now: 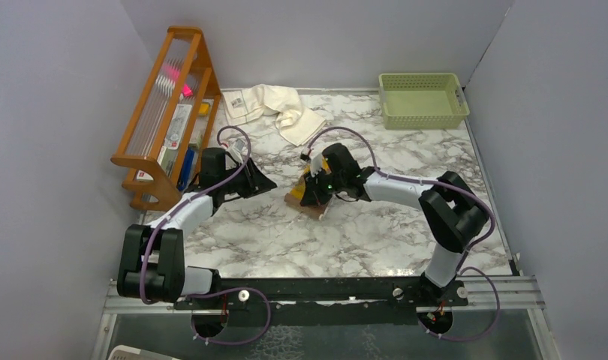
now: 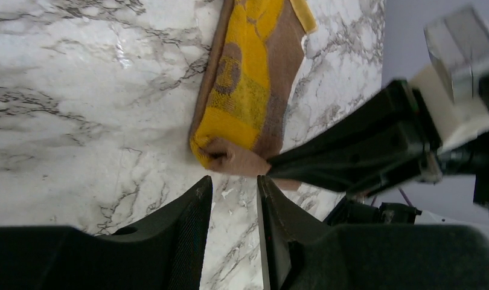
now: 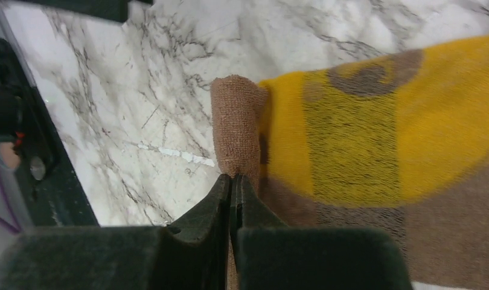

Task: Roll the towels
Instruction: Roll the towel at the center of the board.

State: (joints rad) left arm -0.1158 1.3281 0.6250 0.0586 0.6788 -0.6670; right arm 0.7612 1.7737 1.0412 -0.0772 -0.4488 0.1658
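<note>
The brown towel (image 1: 302, 198) with its mustard-yellow side up (image 3: 363, 133) lies on the marble table near the middle. Its near end is turned over into a small brown roll (image 3: 235, 130). My right gripper (image 3: 231, 178) is shut on that rolled edge, with brown cloth pinched between its jaws. My left gripper (image 2: 233, 181) stands open just short of the same rolled end (image 2: 230, 158), with only bare marble between its fingers. The right gripper's black fingers (image 2: 351, 151) reach in from the right in the left wrist view. The cream towel (image 1: 275, 105) lies crumpled at the back of the table.
A wooden rack (image 1: 170, 112) holding small items stands along the left wall. A green plastic basket (image 1: 422, 99) sits at the back right corner. Grey walls close the table on three sides.
</note>
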